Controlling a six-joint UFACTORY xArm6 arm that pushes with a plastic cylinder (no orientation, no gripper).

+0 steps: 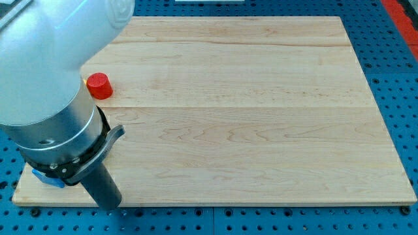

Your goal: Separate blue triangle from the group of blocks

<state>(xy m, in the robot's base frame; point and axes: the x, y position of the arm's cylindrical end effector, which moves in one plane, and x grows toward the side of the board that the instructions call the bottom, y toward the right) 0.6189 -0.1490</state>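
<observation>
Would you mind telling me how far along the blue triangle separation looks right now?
Done: cannot be judged, since no group shows; a red cylinder and a blue block lie on the wooden board. In hand: my tip sits at the view's bottom-left, beside a mostly hidden blue block. Left: confirming the separation.

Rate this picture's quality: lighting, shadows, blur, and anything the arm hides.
Camera view: lighting is even and soft, with no glare on the wooden board. The red cylinder is sharp. The arm looms large and slightly soft at the view's left, hiding most of a blue block. My tip sits at the board's bottom edge, with little shadow.
</observation>
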